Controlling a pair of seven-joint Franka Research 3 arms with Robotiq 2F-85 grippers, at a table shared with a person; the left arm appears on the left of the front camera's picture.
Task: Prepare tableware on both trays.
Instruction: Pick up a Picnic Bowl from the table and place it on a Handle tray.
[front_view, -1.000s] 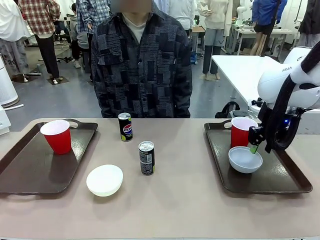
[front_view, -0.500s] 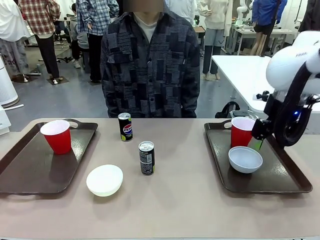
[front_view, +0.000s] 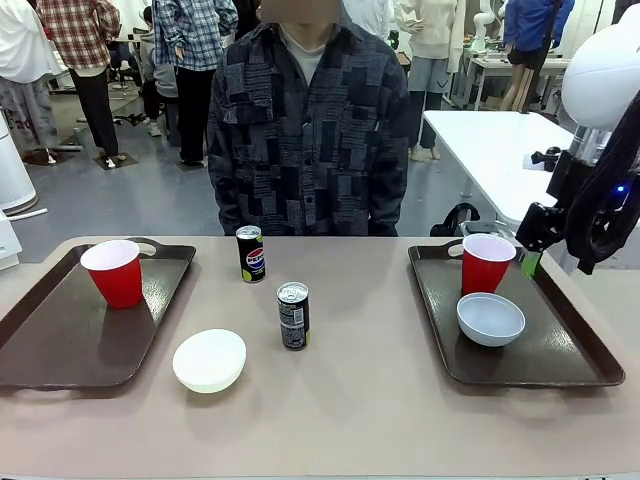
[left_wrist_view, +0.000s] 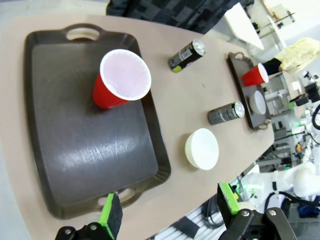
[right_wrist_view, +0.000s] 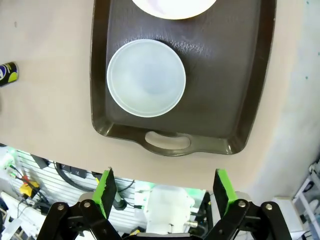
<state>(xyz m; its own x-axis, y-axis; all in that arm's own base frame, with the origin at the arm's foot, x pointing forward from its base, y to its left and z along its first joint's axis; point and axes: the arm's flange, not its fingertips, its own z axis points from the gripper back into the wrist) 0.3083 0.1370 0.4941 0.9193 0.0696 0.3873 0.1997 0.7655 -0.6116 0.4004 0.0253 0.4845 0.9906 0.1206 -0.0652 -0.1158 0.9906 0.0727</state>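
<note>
1. Left claw (left_wrist_view: 169, 212): its green-padded fingers stand wide apart with nothing between them. It hangs high over the left end of the desk (front_view: 380, 400), well apart from everything on it.
2. Left tray (front_view: 60, 340): a dark brown tray lying flat at the left end of the desk, with a cut-out handle at its far and its near end.
3. Left red cup (front_view: 113, 272): upright on the far part of the left tray, its white inside showing.
4. Loose white bowl (front_view: 209, 360): on the bare desk just right of the left tray's near corner, not on either tray.
5. Far can (front_view: 250, 254): a slim dark drink can, upright on the desk near its far edge, in front of the person (front_view: 300, 130) in a dark patterned shirt.
6. Near can (front_view: 293, 316): a second slim dark can, upright, nearer and a little to the right, apart from the bowl.
7. Right tray (front_view: 560, 350): the matching brown tray at the right end of the desk.
8. Right red cup (front_view: 486, 264): upright at the far left of the right tray.
9. Right white bowl (front_view: 490, 319): on the right tray just in front of that cup, mouth up.
10. Right claw (front_view: 530, 255): raised above the right tray, just right of the cup; from its wrist its fingers (right_wrist_view: 106, 192) are spread wide and empty, touching nothing.
</note>
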